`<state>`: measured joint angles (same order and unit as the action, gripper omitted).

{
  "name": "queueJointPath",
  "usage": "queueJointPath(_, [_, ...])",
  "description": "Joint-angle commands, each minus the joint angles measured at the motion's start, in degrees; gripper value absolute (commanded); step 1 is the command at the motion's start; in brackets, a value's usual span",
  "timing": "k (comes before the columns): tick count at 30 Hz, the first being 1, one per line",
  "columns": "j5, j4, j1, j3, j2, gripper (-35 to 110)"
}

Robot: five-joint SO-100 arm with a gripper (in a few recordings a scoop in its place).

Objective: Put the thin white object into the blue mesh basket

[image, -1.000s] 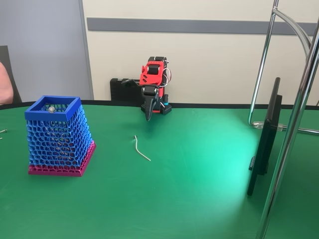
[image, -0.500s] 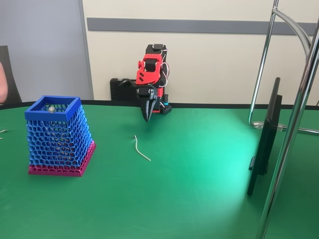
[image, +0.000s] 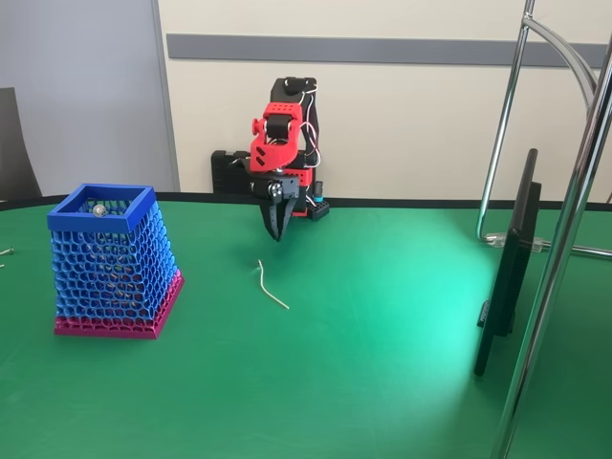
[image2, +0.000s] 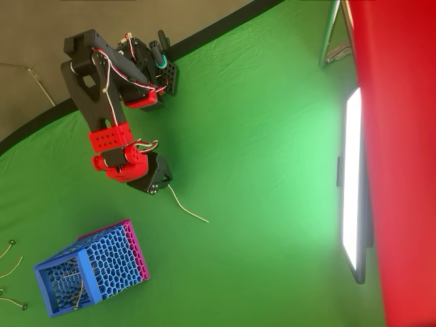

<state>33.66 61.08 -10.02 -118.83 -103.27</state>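
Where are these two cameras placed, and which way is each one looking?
Fixed view: sits low at the near table edge, facing across the green table toward the wall; the red and black arm shows at the far side, its gripper pointing down.
Overhead view: hangs above, looking straight down; the whole arm shows from above, its gripper over the cloth.
Shared: both show the thin white object lying on the table and the blue mesh basket.
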Motion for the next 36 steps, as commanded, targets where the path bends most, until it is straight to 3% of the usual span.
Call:
queueJointPath(1, [2.29, 2.02, -0.62, 5.27, 3.60, 0])
queueJointPath(8, [8.09, 4.66, -5.54, 9.76, 11.34, 1])
queueJointPath(19, [13.89, 4.66, -7.73, 13.10, 16.96, 13])
queueJointPath(36, [16.35, 4.66, -7.03, 19.42, 26.81, 12])
